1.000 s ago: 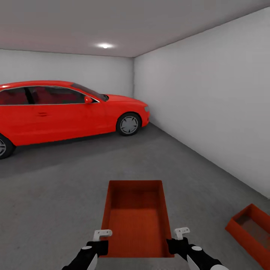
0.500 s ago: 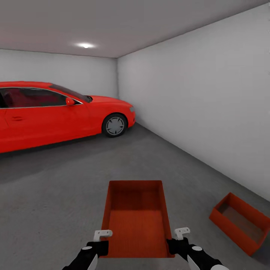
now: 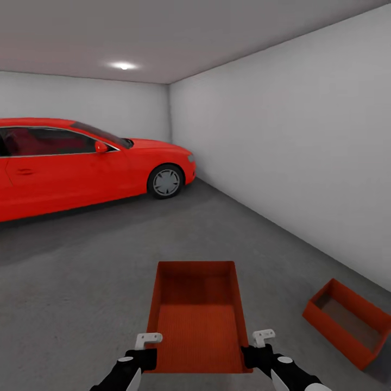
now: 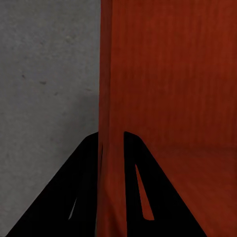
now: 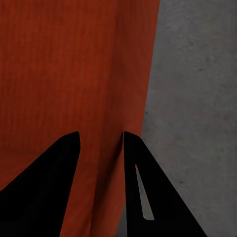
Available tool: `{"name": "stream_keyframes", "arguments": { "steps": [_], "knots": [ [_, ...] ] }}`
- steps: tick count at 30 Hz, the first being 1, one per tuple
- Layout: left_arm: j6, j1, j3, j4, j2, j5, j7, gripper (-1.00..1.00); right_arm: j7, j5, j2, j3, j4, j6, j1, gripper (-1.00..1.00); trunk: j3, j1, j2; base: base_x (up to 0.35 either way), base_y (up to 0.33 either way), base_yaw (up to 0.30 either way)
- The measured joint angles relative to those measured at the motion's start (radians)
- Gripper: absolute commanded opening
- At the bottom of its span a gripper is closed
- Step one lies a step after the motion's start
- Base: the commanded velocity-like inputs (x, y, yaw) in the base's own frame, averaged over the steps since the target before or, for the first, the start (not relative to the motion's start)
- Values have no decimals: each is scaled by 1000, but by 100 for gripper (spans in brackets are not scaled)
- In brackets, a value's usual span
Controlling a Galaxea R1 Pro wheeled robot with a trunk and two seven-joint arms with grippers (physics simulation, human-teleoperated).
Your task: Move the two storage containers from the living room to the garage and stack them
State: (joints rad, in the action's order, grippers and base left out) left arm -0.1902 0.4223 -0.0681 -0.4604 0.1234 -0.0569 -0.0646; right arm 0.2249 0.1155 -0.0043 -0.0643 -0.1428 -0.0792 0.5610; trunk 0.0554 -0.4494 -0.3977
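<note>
From the head camera, the garage shows pale grey walls [image 3: 282, 141], a ceiling light [image 3: 124, 65], and a red car [image 3: 81, 163] parked along the far left side of the dark concrete floor [image 3: 81, 282]. One orange-red storage container [image 3: 198, 317] is held up in front of the robot, its open top facing the camera, with the left gripper [image 3: 142, 350] at its left wall and the right gripper [image 3: 259, 347] at its right wall. The second storage container [image 3: 347, 320] rests on the floor to the right, close to the right-hand wall and turned at an angle.

The left wrist camera adds what the head view hides: the two dark fingers [image 4: 81, 192] straddle the held container's wall [image 4: 111, 98], one finger outside and one inside, closed narrowly on it, with grey floor beside.

The right wrist camera shows the same on the other side: fingers [image 5: 148, 192] pinch that container's right wall [image 5: 131, 74], ribbed interior on one side, speckled concrete on the other.
</note>
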Motion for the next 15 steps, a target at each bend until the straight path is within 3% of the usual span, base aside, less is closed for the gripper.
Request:
{"name": "stream_keyframes", "arguments": {
  "steps": [15],
  "knots": [
    [-1, 0, 0, 0, 0, 0, 0, -100, 0, 0, 0, 0, 0, 1, 0, -100, 16, 0, 0, 0, 0, -183]
  ]
}}
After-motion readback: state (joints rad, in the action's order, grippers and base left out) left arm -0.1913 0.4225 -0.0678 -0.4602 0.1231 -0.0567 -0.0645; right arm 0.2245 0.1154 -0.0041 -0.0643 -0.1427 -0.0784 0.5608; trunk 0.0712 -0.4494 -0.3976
